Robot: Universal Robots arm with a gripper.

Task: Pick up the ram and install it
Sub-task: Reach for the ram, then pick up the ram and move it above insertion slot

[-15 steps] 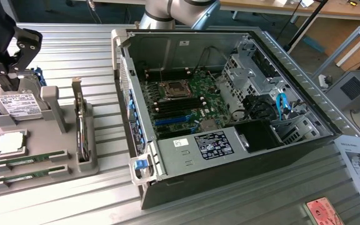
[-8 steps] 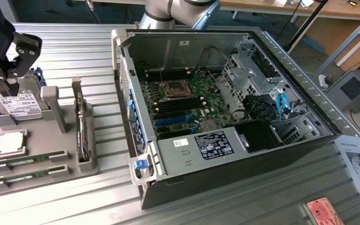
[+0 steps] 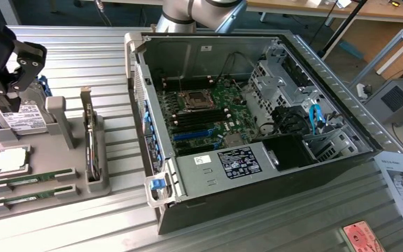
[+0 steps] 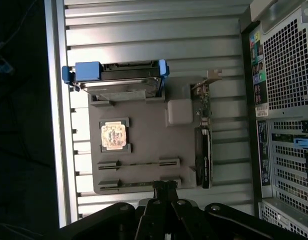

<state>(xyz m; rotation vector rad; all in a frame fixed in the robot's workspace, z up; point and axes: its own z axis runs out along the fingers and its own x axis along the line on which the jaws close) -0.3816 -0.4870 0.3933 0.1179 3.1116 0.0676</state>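
Currently hovering upper left of exterior view over grey holder tray (image 3: 53, 157), with gripper (image 4: 164, 186) pinched together, empty. Risk of descending unopened, jabbing ram (image 3: 30, 179), cracking thin board.

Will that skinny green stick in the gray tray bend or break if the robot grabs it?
The ram looks like a thin, flat circuit board, so probably stiff and light, not floppy. It stands on edge in a tray slot, so it could tip once lifted.
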